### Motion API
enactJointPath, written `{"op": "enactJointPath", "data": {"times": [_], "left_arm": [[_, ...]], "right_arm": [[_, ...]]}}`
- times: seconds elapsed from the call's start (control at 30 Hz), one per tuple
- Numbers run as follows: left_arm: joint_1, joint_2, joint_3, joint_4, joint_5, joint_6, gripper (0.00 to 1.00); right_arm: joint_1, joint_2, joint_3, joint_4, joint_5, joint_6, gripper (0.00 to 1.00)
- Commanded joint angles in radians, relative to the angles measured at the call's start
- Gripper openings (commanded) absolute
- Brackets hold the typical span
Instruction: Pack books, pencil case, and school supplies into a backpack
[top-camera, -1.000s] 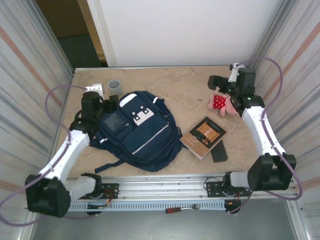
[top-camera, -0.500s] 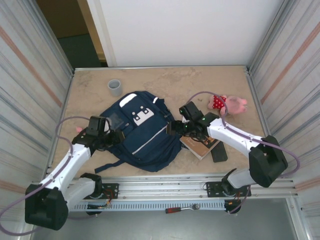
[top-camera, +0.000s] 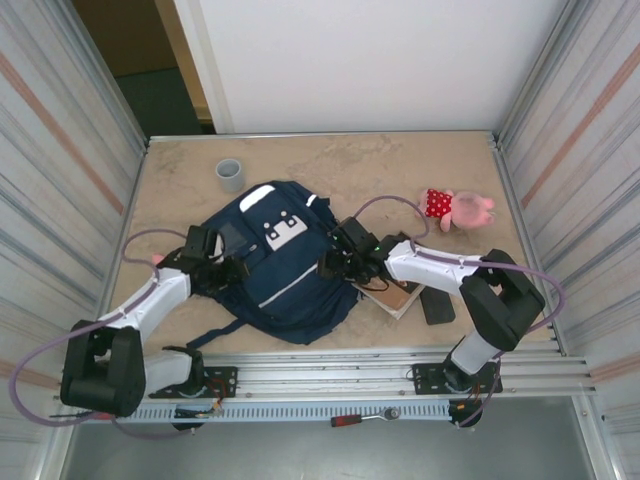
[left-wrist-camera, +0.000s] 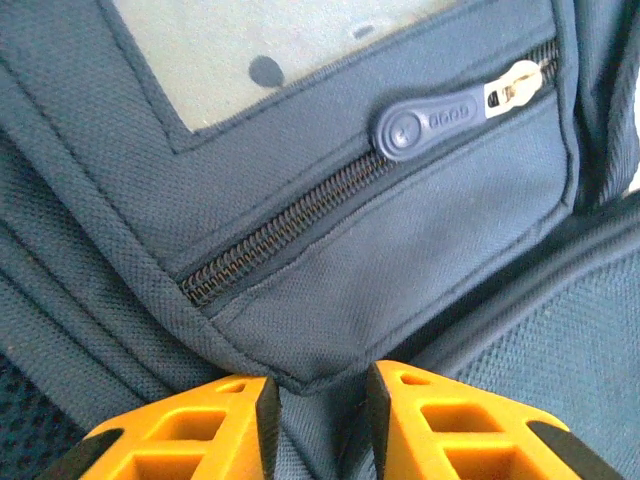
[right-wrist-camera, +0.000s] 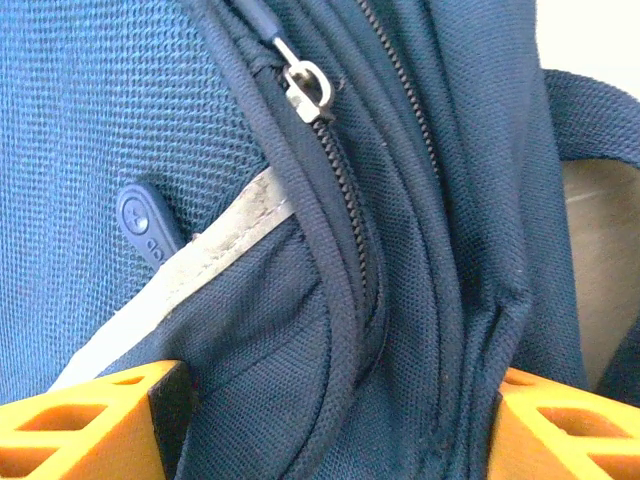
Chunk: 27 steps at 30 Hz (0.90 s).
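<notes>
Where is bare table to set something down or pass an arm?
Free: the far strip behind the backpack, between grey cup and plush toy; also the far-left corner beside the cup. Crowded: the middle, left pincer and right pincer at the backpack, book beside it.

Backpack (top-camera: 275, 265) lies on table (top-camera: 400, 170) between the two grippers. Left gripper (top-camera: 228, 268) sits at the backpack's left edge with a pocket fold between its fingers (left-wrist-camera: 200, 430); zipper pull (left-wrist-camera: 430, 125) is just ahead of it. Right gripper (top-camera: 328, 265) sits at the backpack's right edge, side seam between its jaws. Book (top-camera: 398, 295) lies just right of the right gripper, partly under its arm. Flat oblong (top-camera: 438, 305) lies just beyond the book. Plush toy (top-camera: 458, 208) is well right of the right gripper, farther back. Cup (top-camera: 230, 174) is far ahead of the left gripper, apart from the backpack.
</notes>
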<state>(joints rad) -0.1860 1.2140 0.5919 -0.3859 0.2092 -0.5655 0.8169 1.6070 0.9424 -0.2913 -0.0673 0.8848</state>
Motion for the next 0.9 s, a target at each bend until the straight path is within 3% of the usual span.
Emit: {"op": "enactJointPath", "data": {"times": [0.0,0.2,0.33,0.5,0.63,0.77,0.87], "left_arm": [[0.026,0.085,0.03,0.078,-0.033,0.051,0.31],[0.043,0.193,0.144,0.089,-0.046,0.107,0.33],[0.033,0.169,0.204,0.08,-0.057,0.155,0.41],[-0.079,-0.032,0.226,0.007,-0.129,0.306,0.57],[-0.193,-0.204,0.201,-0.024,-0.142,0.491,0.61],[-0.324,-0.336,0.12,0.031,-0.118,0.718,0.62],[-0.384,-0.346,0.08,0.038,0.008,0.892,0.63]], "right_arm": [[0.083,0.032,-0.02,0.013,-0.108,0.082,0.69],[0.107,0.05,-0.004,0.088,-0.141,0.113,0.7],[0.088,-0.013,-0.004,0.07,-0.109,0.117,0.77],[0.024,-0.177,-0.012,-0.045,-0.096,0.08,0.86],[-0.037,-0.342,-0.068,-0.104,-0.092,0.089,0.85],[-0.087,-0.452,-0.169,-0.042,-0.16,0.117,0.83],[-0.125,-0.477,-0.227,0.01,-0.208,0.141,0.83]]}}
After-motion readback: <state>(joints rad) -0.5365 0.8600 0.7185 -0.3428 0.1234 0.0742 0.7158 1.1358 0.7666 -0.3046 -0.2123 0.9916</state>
